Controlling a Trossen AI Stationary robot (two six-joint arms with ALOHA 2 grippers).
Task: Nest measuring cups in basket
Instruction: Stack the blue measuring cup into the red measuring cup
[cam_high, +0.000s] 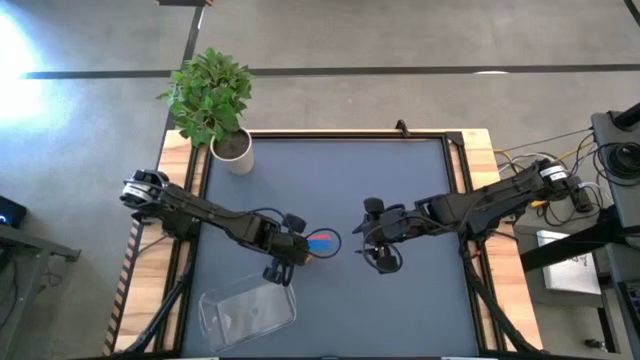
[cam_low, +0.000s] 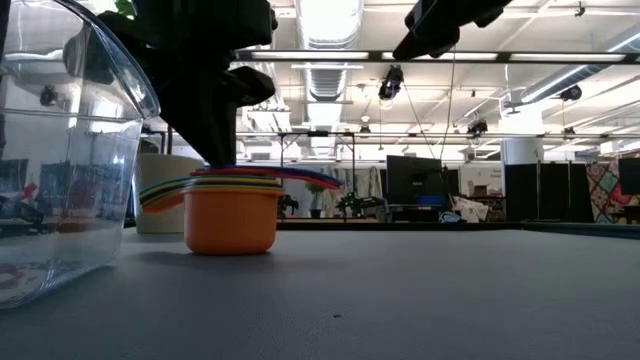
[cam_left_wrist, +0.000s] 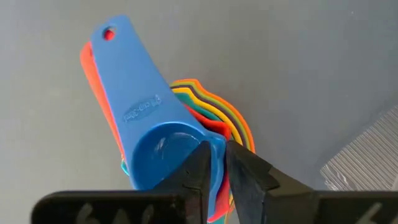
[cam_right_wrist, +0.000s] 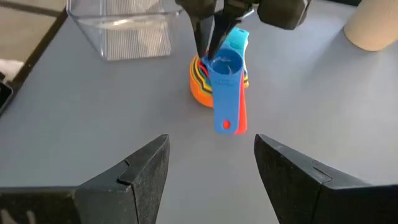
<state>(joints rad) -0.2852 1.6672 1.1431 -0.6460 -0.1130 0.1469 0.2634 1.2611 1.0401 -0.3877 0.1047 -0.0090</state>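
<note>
Left wrist view showed the left gripper (cam_left_wrist: 214, 165) pinched shut on the thin rim of the small blue plastic measuring cup (cam_left_wrist: 149, 134), topmost of a nested stack of round, flat-handled plastic cups (cam_right_wrist: 214, 78) resting on the matte grey table (cam_high: 400, 320) beside the clear, ribbed rectangular plastic basket (cam_high: 245, 310). The stack was judged light, rigid and smooth, liable to slide apart if only the top cup were lifted; a hold across the bundled handles seemed safer. The right gripper (cam_right_wrist: 208, 165) was held open nearby.
</note>
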